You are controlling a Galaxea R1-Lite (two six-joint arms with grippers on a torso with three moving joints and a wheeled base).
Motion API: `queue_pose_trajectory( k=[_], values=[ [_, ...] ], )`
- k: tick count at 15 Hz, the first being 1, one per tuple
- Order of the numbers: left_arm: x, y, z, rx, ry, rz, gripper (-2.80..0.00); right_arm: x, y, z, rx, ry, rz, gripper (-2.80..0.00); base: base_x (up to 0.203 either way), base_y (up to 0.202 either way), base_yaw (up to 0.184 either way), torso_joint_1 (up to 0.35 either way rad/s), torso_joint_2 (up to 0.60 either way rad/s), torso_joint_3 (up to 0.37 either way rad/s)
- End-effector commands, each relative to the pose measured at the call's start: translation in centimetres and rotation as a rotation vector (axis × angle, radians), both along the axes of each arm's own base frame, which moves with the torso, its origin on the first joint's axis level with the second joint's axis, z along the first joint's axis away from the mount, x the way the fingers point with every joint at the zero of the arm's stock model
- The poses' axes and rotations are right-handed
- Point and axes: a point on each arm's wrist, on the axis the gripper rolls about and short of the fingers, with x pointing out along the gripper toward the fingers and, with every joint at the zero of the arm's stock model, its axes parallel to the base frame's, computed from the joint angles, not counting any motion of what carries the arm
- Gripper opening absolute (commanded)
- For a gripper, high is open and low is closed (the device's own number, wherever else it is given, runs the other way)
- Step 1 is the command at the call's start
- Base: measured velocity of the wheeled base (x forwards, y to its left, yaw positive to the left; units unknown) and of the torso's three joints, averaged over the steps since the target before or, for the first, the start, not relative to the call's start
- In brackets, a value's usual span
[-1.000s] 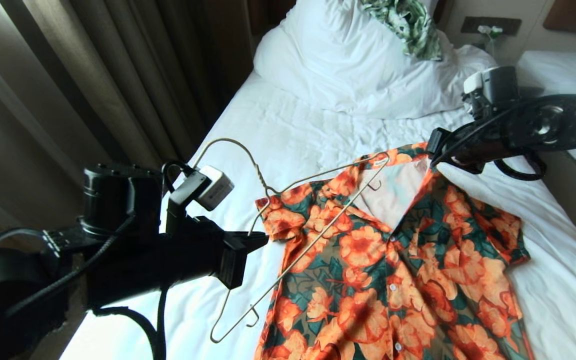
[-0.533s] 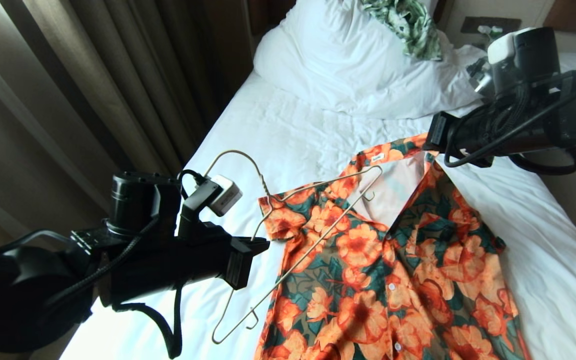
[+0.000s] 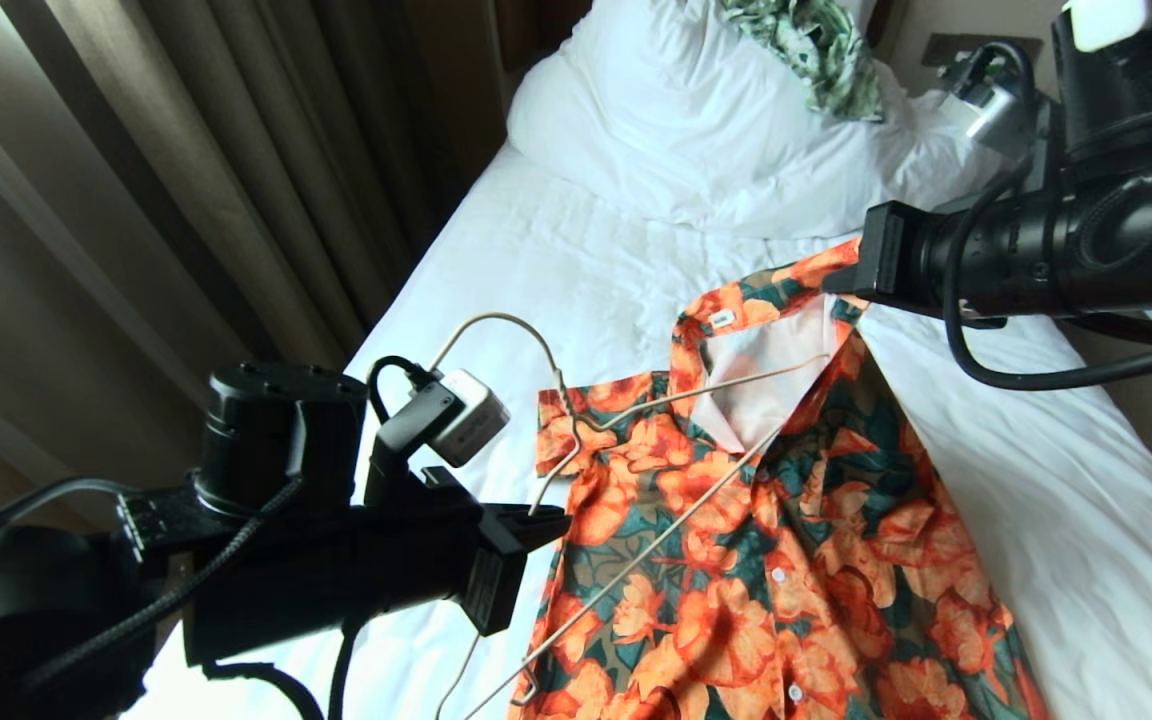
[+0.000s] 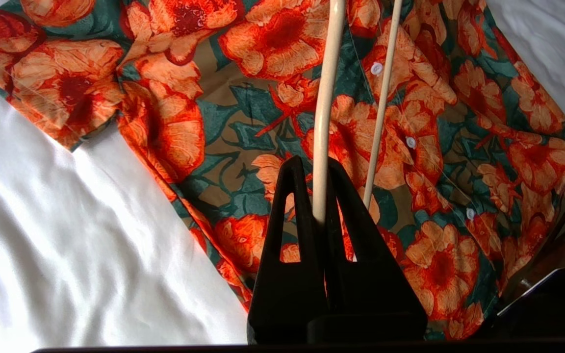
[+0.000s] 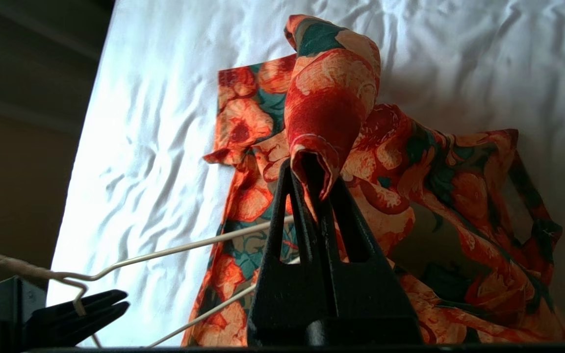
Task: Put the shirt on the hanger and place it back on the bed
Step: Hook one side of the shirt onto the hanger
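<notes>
The orange-flowered shirt [image 3: 786, 560] lies face up on the bed [image 3: 556, 250]. Its collar is raised, and my right gripper [image 3: 838, 284] is shut on that collar edge above the bed. The right wrist view shows the pinched fabric [image 5: 331, 98] folded between the tips of the right gripper [image 5: 312, 169]. My left gripper [image 3: 558, 517] is shut on the cream wire hanger [image 3: 676, 397] near its neck, left of the shirt. The hanger's far shoulder reaches into the open neck over the pale lining. Seen from the left wrist, the left gripper [image 4: 314, 166] clamps the hanger wire [image 4: 324, 98] above the shirt's front [image 4: 459, 196].
A bunched white duvet and pillow [image 3: 696, 130] lie at the head of the bed, with a green-and-white leaf-print garment [image 3: 816, 50] on top. Brown curtains [image 3: 186, 180] hang along the bed's left side. The bed's left edge runs just under my left arm.
My right gripper has risen and moved a little to the left with the collar, lifting and opening the neck. My left gripper has shifted right, carrying the hanger's shoulder further into the neck.
</notes>
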Motion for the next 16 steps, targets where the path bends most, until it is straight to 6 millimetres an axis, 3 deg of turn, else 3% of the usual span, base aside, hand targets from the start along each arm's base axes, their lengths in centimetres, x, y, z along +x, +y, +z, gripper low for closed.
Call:
queue_pose_trajectory(
  k=[1,8,13,16],
  values=[
    [-0.2,-0.7,-0.5,0.014,0.011,-0.023,-2.80,-1.9,-0.1,0.9,0.008,-0.015,0.033,-2.80,0.000,0.000,0.000,0.000,0.00,0.000],
    [0.1,-2.6,-0.7,0.019,0.010,-0.047,-2.80,-6.8,0.7,1.2,-0.042,-0.008,0.187,-2.80,0.000,0.000,0.000,0.000,0.00,0.000],
    [-0.5,-4.1,-0.8,-0.020,0.016,-0.080,-2.80,-9.5,-0.2,0.2,-0.127,-0.036,0.270,-2.80,0.000,0.000,0.000,0.000,0.00,0.000],
    [0.9,-5.7,-1.7,-0.048,-0.044,-0.032,-2.80,-11.5,-0.9,0.3,-0.118,-0.055,0.318,-2.80,0.000,0.000,0.000,0.000,0.00,0.000]
  ],
)
